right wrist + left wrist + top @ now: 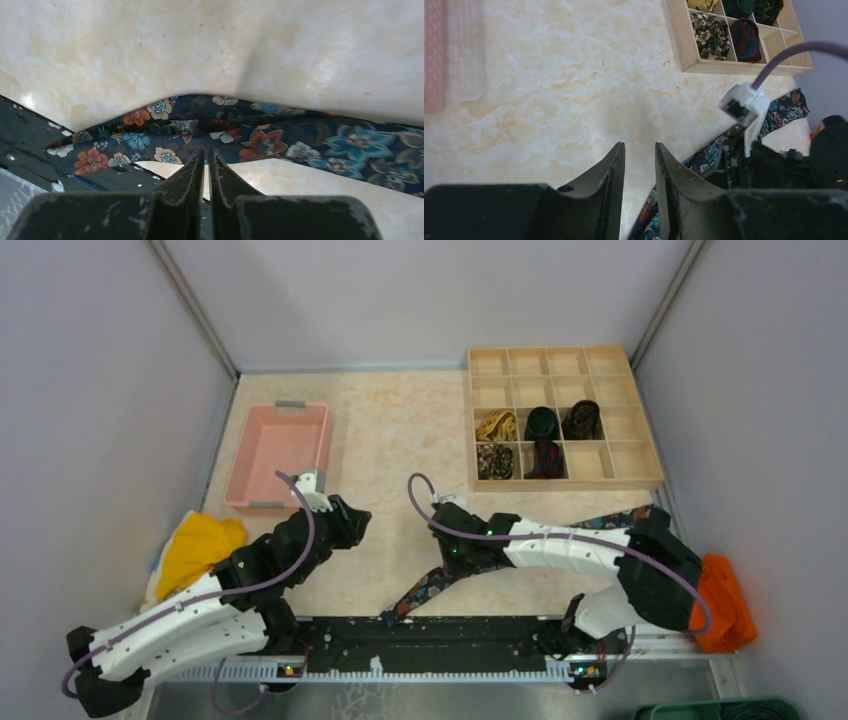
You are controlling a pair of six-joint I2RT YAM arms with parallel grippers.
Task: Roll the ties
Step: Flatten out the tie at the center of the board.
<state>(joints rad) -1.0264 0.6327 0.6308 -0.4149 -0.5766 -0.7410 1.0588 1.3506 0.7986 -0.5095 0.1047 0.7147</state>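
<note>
The floral tie [260,135] is laid flat; right gripper [206,150] closed at its edge, left gripper [640,146] slightly parted, empty; an end must be pinched.

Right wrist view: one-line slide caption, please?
Right gripper, fingers closed, at the edge of the unrolled floral tie on the marble-look table.

The beige marbled table [390,440] carries a pink tray [238,455] at far left and a wooden grid box [565,482] at far right. A dark floral tie [427,587] lies stretched along the near right. A yellow cloth [200,545] sits at the near left.
</note>
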